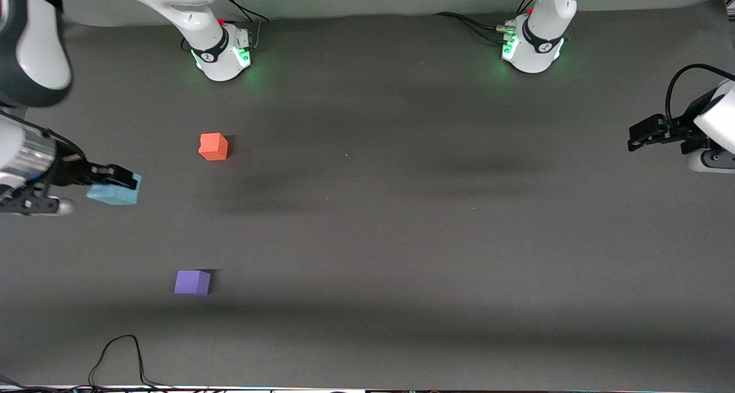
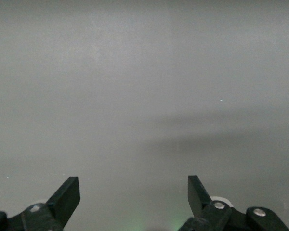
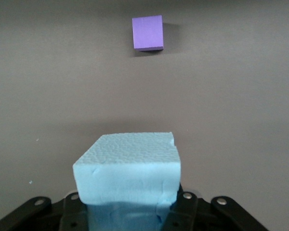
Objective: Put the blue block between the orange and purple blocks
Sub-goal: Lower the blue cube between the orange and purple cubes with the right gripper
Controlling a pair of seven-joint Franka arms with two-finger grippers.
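One risk — the right hand [image 1: 118,181], pinching the blue block [image 1: 115,193] above the desk [image 1: 402,209] at the right arm's end, may set it off-line between orange block [image 1: 213,146] and purple block [image 1: 192,282] — left hand [image 1: 637,137] spread, waiting.

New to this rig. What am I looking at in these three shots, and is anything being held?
Two white robot arms stand at a dark grey matte table. The wide shot looks down from across the table; the other two come from cameras on each arm's wrist.

The right gripper is shut on a light sky-blue foam cube, held over the right arm's end of the table.

A bright orange-red matte cube and a violet-purple matte cube rest on the table apart, the purple one nearer the front camera.

The left gripper waits open and empty over the left arm's end.
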